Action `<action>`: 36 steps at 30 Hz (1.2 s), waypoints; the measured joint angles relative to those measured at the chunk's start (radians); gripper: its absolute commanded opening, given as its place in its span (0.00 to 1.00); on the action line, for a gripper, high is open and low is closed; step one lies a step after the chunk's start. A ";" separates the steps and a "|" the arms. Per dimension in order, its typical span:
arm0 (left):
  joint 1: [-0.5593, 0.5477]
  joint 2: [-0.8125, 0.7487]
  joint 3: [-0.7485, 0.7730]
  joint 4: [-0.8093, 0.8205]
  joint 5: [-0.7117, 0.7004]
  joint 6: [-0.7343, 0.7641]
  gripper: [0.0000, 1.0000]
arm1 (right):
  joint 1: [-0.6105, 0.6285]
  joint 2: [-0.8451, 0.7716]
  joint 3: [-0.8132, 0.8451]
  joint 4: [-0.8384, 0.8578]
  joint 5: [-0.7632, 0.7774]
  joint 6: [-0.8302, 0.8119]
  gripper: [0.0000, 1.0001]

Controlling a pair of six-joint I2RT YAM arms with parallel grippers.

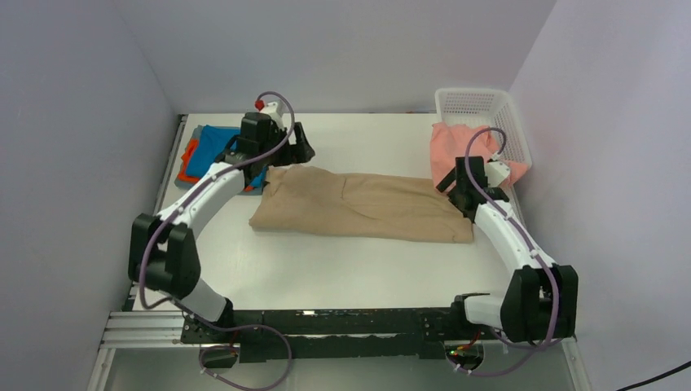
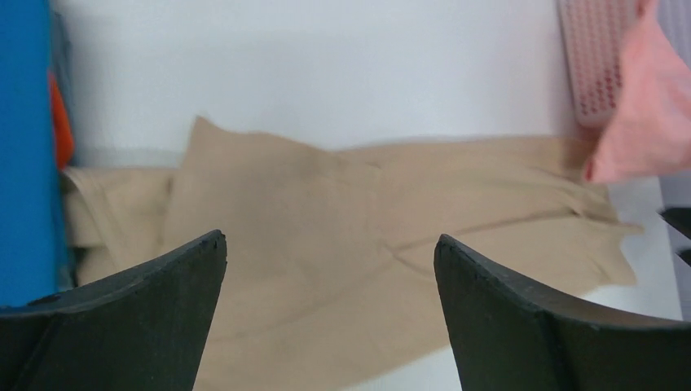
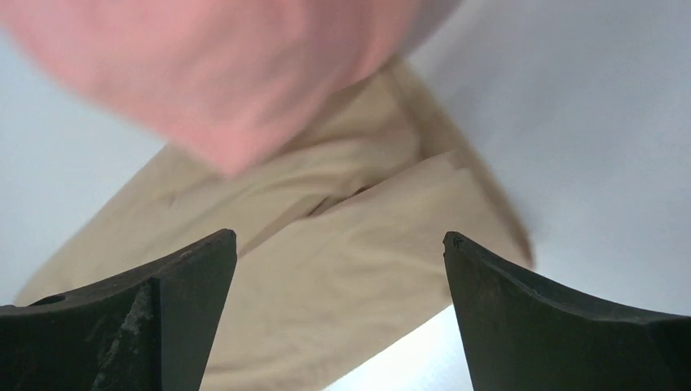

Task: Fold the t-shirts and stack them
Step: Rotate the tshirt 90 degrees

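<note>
Tan t-shirt [image 1: 358, 205] lies as a long folded band across the surface [image 1: 358, 269].
Left of it, blue t-shirt [image 1: 213, 140] and orange t-shirt [image 1: 189, 155] sit stacked. The left fingers [image 2: 155, 285] gape wide and empty over its left end, the right fingers [image 3: 163, 293] likewise over its right end, probably posted for a crosswise fold. To the right, a salmon-pink t-shirt [image 1: 456, 147] spills from the white basket [image 1: 477, 99].

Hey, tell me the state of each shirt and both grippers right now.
tan t-shirt: folded into a long strip, lying flat
blue t-shirt: folded, lying on the orange t-shirt
orange t-shirt: under the blue one
salmon-pink t-shirt: crumpled, hanging over basket rim
left gripper: open, empty
right gripper: open, empty
</note>
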 measured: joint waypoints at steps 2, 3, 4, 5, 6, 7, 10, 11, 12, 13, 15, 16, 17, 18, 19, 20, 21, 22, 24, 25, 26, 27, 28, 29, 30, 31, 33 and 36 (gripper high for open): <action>-0.033 -0.066 -0.055 0.004 -0.005 -0.022 0.99 | 0.051 -0.031 -0.036 0.055 -0.037 -0.044 1.00; -0.053 -0.094 -0.097 0.022 -0.002 -0.042 1.00 | 0.087 -0.037 -0.059 0.097 -0.057 -0.068 1.00; -0.066 -0.103 -0.130 0.035 0.007 -0.059 0.99 | 0.120 -0.034 -0.080 0.139 -0.090 -0.088 1.00; -0.080 -0.103 -0.167 0.051 0.024 -0.081 0.99 | 0.145 -0.020 -0.092 0.168 -0.119 -0.104 1.00; -0.088 -0.087 -0.200 0.062 0.036 -0.103 1.00 | 0.167 0.007 -0.097 0.196 -0.153 -0.119 1.00; -0.091 -0.060 -0.222 0.063 0.046 -0.121 0.99 | 0.179 0.043 -0.096 0.229 -0.180 -0.132 1.00; -0.087 0.062 -0.245 0.057 0.051 -0.178 1.00 | 0.181 0.170 -0.083 0.291 -0.238 -0.159 1.00; -0.086 0.098 -0.245 0.056 0.051 -0.191 0.99 | 0.181 0.212 -0.077 0.301 -0.254 -0.166 1.00; -0.084 0.138 -0.245 0.056 0.050 -0.205 0.99 | 0.181 0.250 -0.074 0.313 -0.270 -0.173 1.00; -0.080 0.167 -0.238 0.058 0.051 -0.220 0.99 | 0.181 0.279 -0.074 0.317 -0.283 -0.177 1.00; -0.073 0.192 -0.191 0.055 0.052 -0.245 0.99 | 0.184 0.301 -0.068 0.327 -0.301 -0.188 0.99; -0.072 0.224 -0.156 0.054 0.058 -0.253 0.99 | 0.184 0.300 -0.068 0.335 -0.316 -0.188 0.99; -0.073 0.267 -0.114 0.055 0.063 -0.264 0.99 | 0.188 0.300 -0.074 0.343 -0.322 -0.192 0.99; -0.071 0.301 -0.072 0.055 0.080 -0.275 1.00 | 0.194 0.288 -0.088 0.354 -0.327 -0.193 0.99; -0.071 0.335 -0.029 0.059 0.088 -0.287 1.00 | 0.197 0.274 -0.105 0.363 -0.331 -0.194 0.99; -0.070 0.378 0.024 0.058 0.103 -0.296 0.99 | 0.205 0.248 -0.133 0.370 -0.340 -0.193 1.00; -0.068 0.421 0.084 0.052 0.118 -0.306 0.99 | 0.221 0.213 -0.167 0.373 -0.348 -0.190 0.99; -0.068 0.478 0.166 0.034 0.135 -0.316 0.99 | 0.241 0.180 -0.195 0.368 -0.361 -0.186 0.99; -0.068 0.607 0.353 0.020 0.167 -0.334 0.99 | 0.320 0.098 -0.259 0.351 -0.393 -0.166 1.00; -0.068 0.656 0.430 0.016 0.177 -0.342 0.99 | 0.377 0.063 -0.284 0.338 -0.419 -0.151 1.00; -0.069 0.719 0.529 0.000 0.187 -0.352 0.99 | 0.428 0.039 -0.300 0.330 -0.447 -0.139 1.00; -0.069 0.780 0.625 -0.005 0.198 -0.363 0.99 | 0.502 0.018 -0.313 0.322 -0.481 -0.121 1.00; -0.071 0.851 0.736 -0.013 0.219 -0.380 0.99 | 0.567 0.012 -0.318 0.319 -0.525 -0.107 1.00; -0.071 0.904 0.816 -0.009 0.236 -0.401 0.99 | 0.618 0.013 -0.319 0.322 -0.557 -0.100 1.00; -0.072 0.949 0.883 -0.002 0.258 -0.421 0.99 | 0.684 0.025 -0.314 0.331 -0.594 -0.092 1.00; -0.073 0.993 0.941 0.016 0.277 -0.449 1.00 | 0.733 0.042 -0.304 0.340 -0.627 -0.090 1.00; -0.076 1.054 1.009 0.071 0.312 -0.508 0.99 | 0.850 0.110 -0.254 0.356 -0.678 -0.095 1.00; -0.080 1.127 1.084 0.161 0.357 -0.589 0.99 | 0.961 0.211 -0.173 0.378 -0.740 -0.105 1.00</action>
